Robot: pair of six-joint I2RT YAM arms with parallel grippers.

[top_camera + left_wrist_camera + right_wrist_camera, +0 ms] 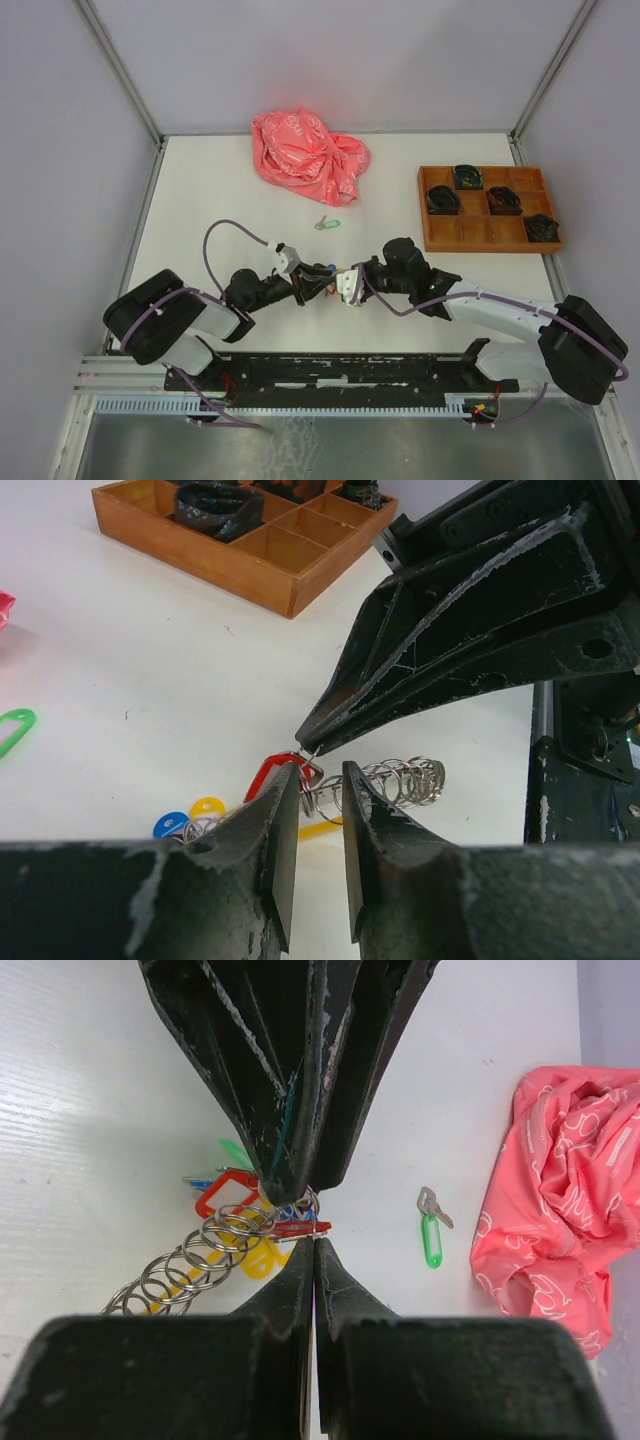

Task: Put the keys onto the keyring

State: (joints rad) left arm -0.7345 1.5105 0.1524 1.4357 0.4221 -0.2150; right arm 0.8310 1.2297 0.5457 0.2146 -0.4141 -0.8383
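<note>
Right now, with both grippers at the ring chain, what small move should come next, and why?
Probably keep the left gripper at the rings and close it on the red-tagged key or a ring there. Its jaws stand open, and the red tag seems to sit at the rings that the shut right gripper pinches.

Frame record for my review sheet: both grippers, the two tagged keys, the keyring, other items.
keyring: string of linked rings held up above the table
red-tagged key: at the keyring's end; threaded or not, cannot tell
green-tagged key: loose on the table, apart from the keyring
left gripper: open, tips at the keyring's end
right gripper: shut on keyring, pinching a ring by the red-tagged key
pink cloth: crumpled, far side
wooden tray: right side, black items in some compartments
</note>
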